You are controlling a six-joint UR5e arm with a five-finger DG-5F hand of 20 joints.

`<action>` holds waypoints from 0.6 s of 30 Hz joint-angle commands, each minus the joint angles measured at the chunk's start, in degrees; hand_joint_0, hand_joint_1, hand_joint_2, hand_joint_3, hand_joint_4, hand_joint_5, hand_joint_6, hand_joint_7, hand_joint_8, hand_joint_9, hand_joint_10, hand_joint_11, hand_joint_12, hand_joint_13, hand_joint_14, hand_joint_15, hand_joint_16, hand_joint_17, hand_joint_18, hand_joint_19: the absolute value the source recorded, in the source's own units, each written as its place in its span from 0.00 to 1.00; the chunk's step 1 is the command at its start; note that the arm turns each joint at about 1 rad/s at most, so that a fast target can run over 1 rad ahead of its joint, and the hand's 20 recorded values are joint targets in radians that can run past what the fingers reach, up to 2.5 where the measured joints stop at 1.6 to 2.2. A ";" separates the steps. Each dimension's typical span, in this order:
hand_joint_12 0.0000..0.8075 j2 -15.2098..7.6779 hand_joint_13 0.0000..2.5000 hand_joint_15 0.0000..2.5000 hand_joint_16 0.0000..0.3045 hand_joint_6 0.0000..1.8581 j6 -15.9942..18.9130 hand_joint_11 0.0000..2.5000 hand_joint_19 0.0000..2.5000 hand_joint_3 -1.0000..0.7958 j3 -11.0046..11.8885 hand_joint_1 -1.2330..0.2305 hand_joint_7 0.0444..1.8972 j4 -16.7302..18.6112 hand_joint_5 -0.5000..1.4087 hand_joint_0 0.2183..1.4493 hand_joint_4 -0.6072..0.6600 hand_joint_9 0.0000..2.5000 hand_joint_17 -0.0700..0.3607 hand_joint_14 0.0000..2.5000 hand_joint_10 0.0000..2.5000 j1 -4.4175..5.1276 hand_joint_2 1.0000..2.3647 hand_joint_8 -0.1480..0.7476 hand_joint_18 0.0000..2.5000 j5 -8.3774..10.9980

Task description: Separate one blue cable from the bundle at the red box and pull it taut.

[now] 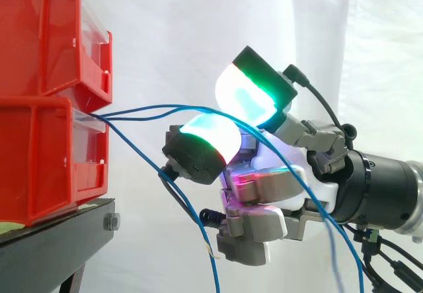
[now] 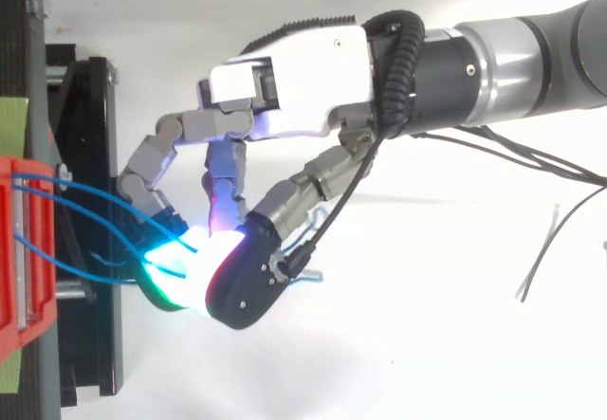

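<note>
Robot hand pinching a thin blue cable [image 1: 152, 108] just beside the stacked red plastic box [image 1: 46, 161], cable not yet taut.

The hand [image 2: 285, 88] has its fingers curled, and its glowing pads [image 1: 248, 98] meet on the cable a little way out from the box front, where the bundle emerges. A second strand may also run into the pinch; I cannot tell. Another blue strand [image 1: 132, 145] hangs slack from the box down past the black stand [image 1: 53, 247]. The gripped cable arcs loosely, so I judge the separating step nearly done and the pull not begun. The next move calls for a firm pinch and a straight draw away from the box, checking that a single strand follows.
</note>
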 commanded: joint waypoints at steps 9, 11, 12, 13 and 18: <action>0.56 0.00 0.49 0.32 0.20 0.49 0.03 0.47 0.28 0.28 0.02 0.21 0.57 0.15 0.17 0.46 0.50 0.48 0.48 0.01 0.01 -0.04 0.00 0.62 0.43 -0.01; 0.56 0.00 0.49 0.33 0.20 0.49 0.03 0.47 0.28 0.28 0.02 0.19 0.58 0.24 0.17 0.45 0.51 0.48 0.48 0.01 0.01 0.05 0.00 0.62 0.43 0.07; 0.56 0.00 0.49 0.33 0.20 0.49 0.03 0.47 0.28 0.28 0.02 0.18 0.58 0.24 0.18 0.44 0.53 0.49 0.48 0.01 0.01 0.05 0.00 0.62 0.43 -0.01; 0.56 0.00 0.49 0.33 0.20 0.49 0.03 0.48 0.28 0.28 0.02 0.18 0.58 0.24 0.18 0.41 0.54 0.49 0.48 0.01 0.01 -0.04 0.00 0.62 0.43 0.07; 0.57 0.00 0.50 0.34 0.20 0.50 0.03 0.49 0.29 0.28 -0.07 0.16 0.58 -0.02 0.19 0.33 0.56 0.50 0.48 0.01 0.01 -0.04 0.00 0.63 0.42 -0.01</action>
